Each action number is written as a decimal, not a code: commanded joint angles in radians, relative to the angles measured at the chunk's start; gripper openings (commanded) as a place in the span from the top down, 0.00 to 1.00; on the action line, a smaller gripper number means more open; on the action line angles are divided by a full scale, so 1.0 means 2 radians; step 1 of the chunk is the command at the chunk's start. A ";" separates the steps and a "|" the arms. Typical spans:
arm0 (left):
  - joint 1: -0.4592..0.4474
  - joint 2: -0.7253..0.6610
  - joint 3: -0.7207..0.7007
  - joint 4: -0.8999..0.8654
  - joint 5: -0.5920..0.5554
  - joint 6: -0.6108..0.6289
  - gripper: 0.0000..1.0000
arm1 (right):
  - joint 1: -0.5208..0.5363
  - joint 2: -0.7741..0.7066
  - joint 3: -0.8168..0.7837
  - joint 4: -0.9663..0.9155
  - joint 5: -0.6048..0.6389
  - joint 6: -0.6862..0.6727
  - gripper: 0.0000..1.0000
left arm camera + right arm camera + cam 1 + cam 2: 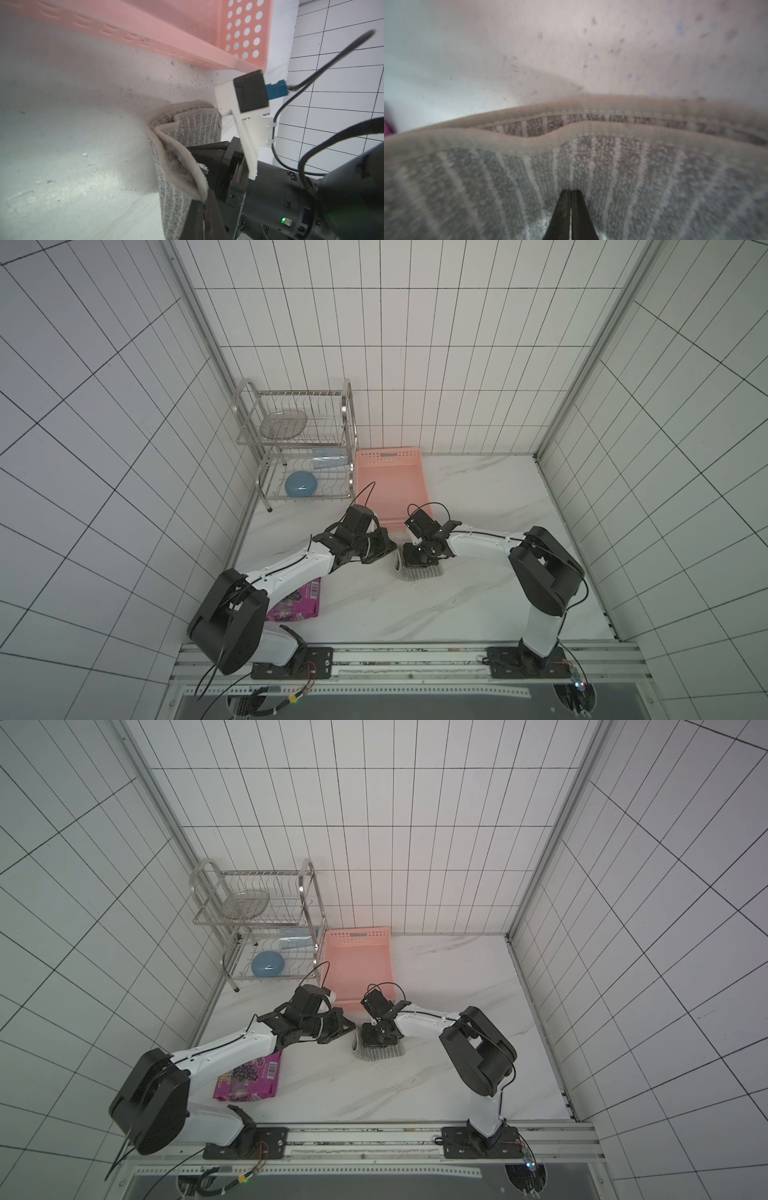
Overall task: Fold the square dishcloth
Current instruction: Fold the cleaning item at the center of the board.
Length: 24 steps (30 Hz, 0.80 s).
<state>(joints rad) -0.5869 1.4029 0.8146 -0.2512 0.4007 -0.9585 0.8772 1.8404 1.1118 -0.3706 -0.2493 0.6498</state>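
Your rack [348, 414] holds a blue bowl [301, 485]; left fingers [195, 220] pinch the square dishcloth [199, 128] near the pink basket [390, 481]; right fingers [562, 212] sit closed.

The square dishcloth [417, 573] is ribbed fluffy cloth, the basket [390, 485] matt plastic, the rack [291, 443] metal.

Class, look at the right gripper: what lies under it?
The grey striped dishcloth lies under the shut right gripper, one layer folded over another. From above, the gripper covers much of it; the table beneath the cloth is hidden.
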 commanded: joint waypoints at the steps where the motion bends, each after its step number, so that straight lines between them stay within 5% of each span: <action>1: 0.003 -0.003 0.015 -0.011 -0.005 0.009 1.00 | -0.001 -0.005 0.010 -0.011 0.004 0.011 0.89; 18: 0.001 0.004 0.022 -0.021 -0.012 0.011 1.00 | -0.084 -0.175 -0.070 -0.090 0.055 0.004 0.72; 24: 0.000 0.008 0.026 -0.026 -0.018 0.013 1.00 | -0.118 -0.197 -0.112 -0.086 0.026 -0.005 0.65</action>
<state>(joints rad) -0.5869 1.4040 0.8368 -0.2993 0.3840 -0.9512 0.6628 1.4677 0.9016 -0.5224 -0.1772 0.6571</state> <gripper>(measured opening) 0.041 0.347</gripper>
